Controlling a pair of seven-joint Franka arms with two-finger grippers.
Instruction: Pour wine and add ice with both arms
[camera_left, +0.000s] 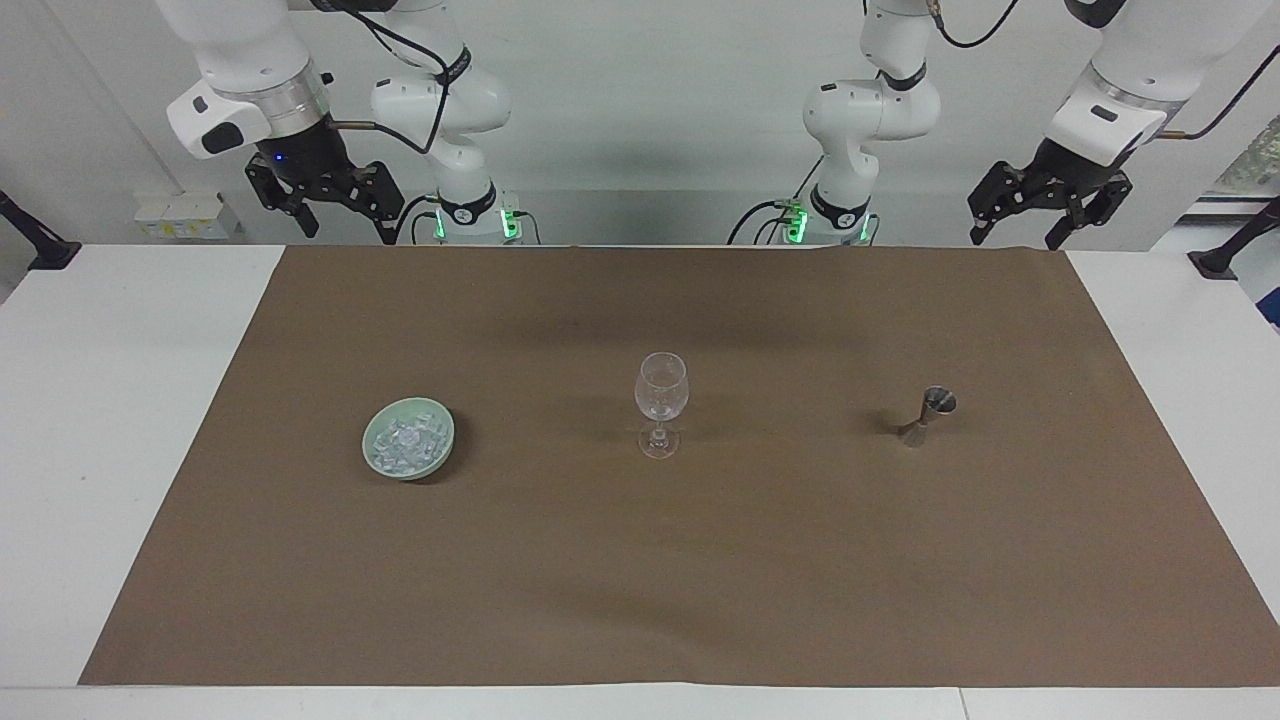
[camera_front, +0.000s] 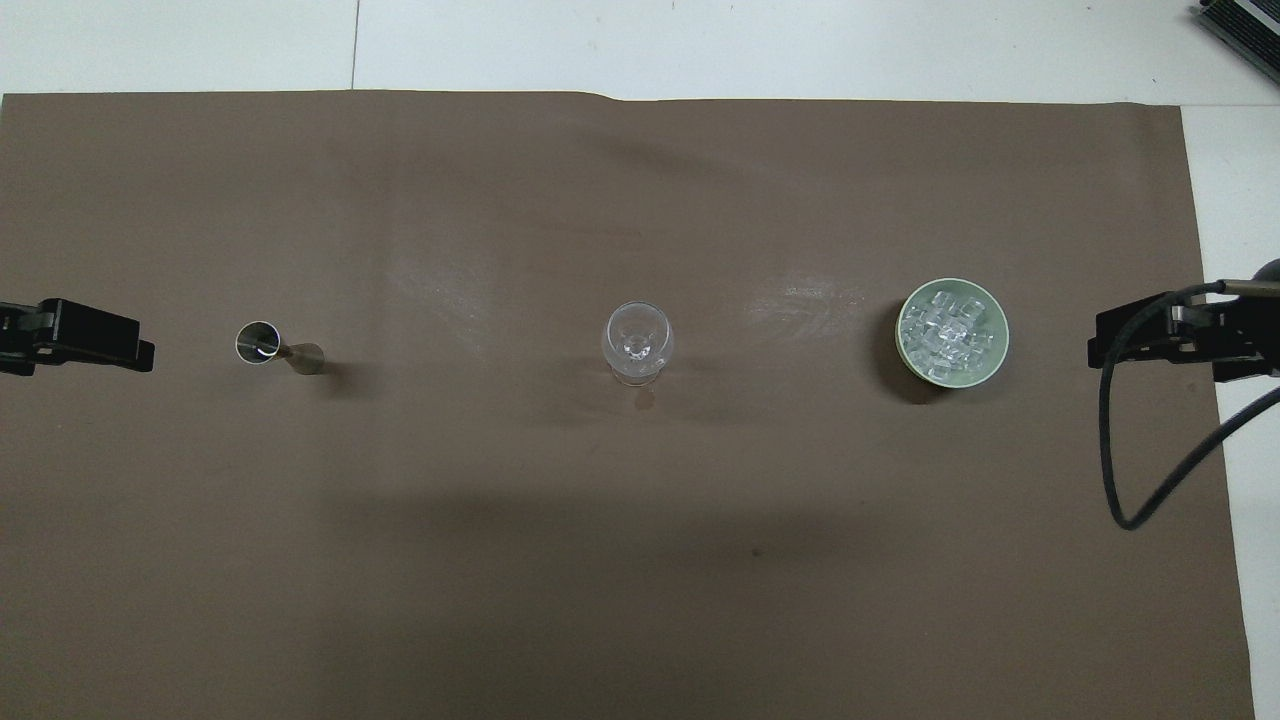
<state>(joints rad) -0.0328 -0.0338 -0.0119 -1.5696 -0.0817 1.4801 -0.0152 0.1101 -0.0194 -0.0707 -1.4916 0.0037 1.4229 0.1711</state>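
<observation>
Brown paper (camera_left: 640, 580) covers the middle of the white table (camera_left: 120, 420) I am working over, and three things stand on it in one row, well apart from one another. Toward the right arm's end sits a pale green bowl (camera_left: 446, 441) holding the ice (camera_left: 405, 443), a heap of small clear chunks that fills the bowl's middle. At the centre of the row a clear stemmed glass (camera_left: 661, 400) stands upright, with no ice in it. Toward the left arm's end stands a small metal jigger (camera_left: 928, 414), upright, its upper cup showing as a ring from overhead.

I see both arms raised at the robots' edge of the table. The right gripper (camera_left: 335, 218) hangs below its silver wrist ring over the table's edge at the right arm's end, fingers spread apart and holding nothing. The left gripper (camera_left: 1030, 222) hangs the same way over the edge of the paper at the left arm's end, fingers likewise spread and empty. From overhead, the left gripper's black tip (camera_front: 95, 340) lies beside the jigger, clear of it; the right gripper's tip (camera_front: 1160, 335) lies beside the bowl, also clear of it.
</observation>
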